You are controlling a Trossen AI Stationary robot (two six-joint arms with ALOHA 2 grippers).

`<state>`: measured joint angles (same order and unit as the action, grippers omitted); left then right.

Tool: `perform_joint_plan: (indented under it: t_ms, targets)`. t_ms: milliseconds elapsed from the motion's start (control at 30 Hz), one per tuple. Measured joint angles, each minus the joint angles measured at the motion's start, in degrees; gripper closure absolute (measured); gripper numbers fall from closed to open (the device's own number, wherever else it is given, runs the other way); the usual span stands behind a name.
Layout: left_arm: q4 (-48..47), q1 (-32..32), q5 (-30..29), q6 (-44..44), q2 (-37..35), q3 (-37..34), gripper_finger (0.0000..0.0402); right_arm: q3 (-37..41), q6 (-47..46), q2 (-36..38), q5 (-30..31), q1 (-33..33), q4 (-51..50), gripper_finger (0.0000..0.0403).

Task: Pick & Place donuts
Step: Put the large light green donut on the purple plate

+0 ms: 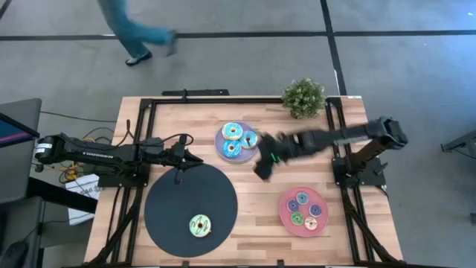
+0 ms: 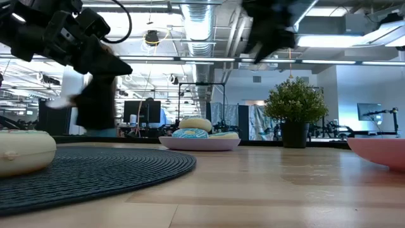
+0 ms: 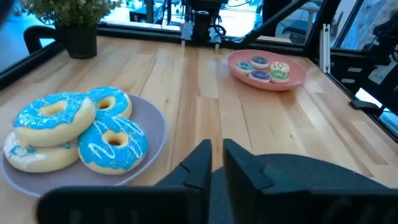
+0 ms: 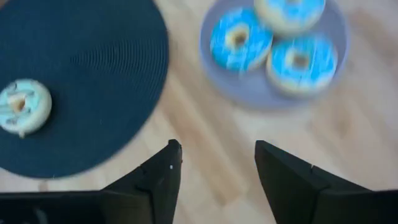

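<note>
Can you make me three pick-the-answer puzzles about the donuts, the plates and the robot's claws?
1. Where is the green-iced donut?
A on the black mat
B on the pink plate
C beside the plant

2. How many blue donuts are on the lavender plate?
A one
B four
C five

3. How is the right gripper?
A shut on a donut
B open and empty
C resting on the pink plate

Answers:
1 A, it lies alone on the mat.
2 B, four show.
3 B, its fingers stand apart over bare wood.
</note>
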<state>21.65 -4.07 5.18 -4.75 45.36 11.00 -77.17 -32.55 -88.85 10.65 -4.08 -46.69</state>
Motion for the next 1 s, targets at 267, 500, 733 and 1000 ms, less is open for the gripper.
perform_joint_plan:
  t_ms: [267,500,733,1000]
  targets:
    - [-0.44,8.14,-0.96,5.12,0.80,4.48,0.0245,22.99,-31.23,10.22,17.86,-25.15,11.54,0.0242]
    - [-11.93,17.50,-13.13,3.25,7.11,15.14,0.0152,33.20,-50.26,12.89,36.05,-38.07,13.65,0.0258]
    - [-43.55,25.08,-19.87,-8.87,18.74,32.60,0.0103,34.34,-52.78,12.73,36.23,-39.35,14.63,0.0271]
    - [-64.85,33.29,-25.00,-20.33,34.74,46.29,0.0121,34.34,-50.05,12.73,36.07,-39.79,15.71,0.0275]
